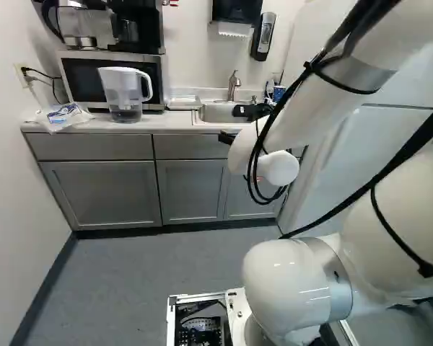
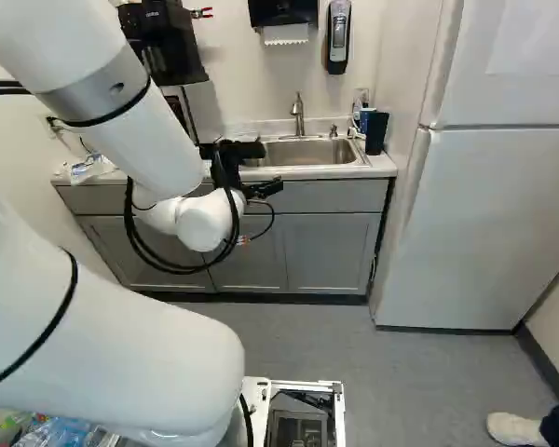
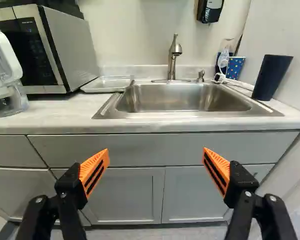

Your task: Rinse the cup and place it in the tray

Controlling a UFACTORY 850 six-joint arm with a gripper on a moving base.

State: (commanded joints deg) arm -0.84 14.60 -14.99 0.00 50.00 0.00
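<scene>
My gripper (image 2: 268, 171) is in front of the counter's drawers in the right base view. In the wrist view the gripper (image 3: 156, 165) has its orange-padded fingers wide apart, nothing between them. A tall dark blue cup (image 3: 271, 77) stands on the counter beside the sink (image 3: 190, 114), on the side away from the microwave; the same dark cup (image 2: 376, 133) shows in the right base view. A smaller blue patterned cup (image 3: 235, 67) is behind it, near the wall. The shallow clear tray (image 3: 108, 84) lies between microwave and sink. The faucet (image 3: 174, 57) rises behind the basin.
A water pitcher (image 1: 123, 94) stands before the microwave (image 1: 79, 78), with a plastic packet (image 1: 61, 115) beside it. The counter's front edge (image 3: 155, 126) lies ahead of the gripper. A soap pump (image 3: 201, 76) is by the faucet. A fridge (image 2: 489, 214) stands right of the counter.
</scene>
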